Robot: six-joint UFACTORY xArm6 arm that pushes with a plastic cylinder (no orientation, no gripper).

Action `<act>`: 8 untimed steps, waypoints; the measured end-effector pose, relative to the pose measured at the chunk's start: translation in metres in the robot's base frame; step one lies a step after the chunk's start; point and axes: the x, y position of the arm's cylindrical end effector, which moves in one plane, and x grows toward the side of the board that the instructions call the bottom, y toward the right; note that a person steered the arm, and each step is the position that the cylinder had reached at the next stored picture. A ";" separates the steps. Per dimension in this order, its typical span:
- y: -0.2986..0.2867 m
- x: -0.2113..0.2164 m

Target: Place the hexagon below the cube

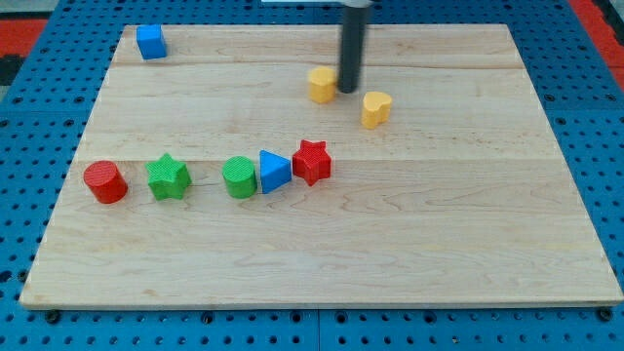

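my tip [348,91], a bare rod with no jaws to open or close, touches the right side of the yellow hexagon [322,85], seemingly to push it left toward the far-left blue cube [150,42].

The surface [409,234] is a pale wooden board. At its top left corner sits a blue cube [150,42]. Near the top middle lie a yellow hexagon [322,85] and a yellow heart [376,108]. Across the left half runs a row: red cylinder [105,182], green star [169,177], green cylinder [239,177], blue triangle [274,172], red star [312,162].
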 end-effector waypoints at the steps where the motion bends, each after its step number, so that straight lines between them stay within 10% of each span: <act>1: -0.109 -0.001; 2: -0.200 -0.001; 7: -0.284 0.003; 8: -0.195 -0.006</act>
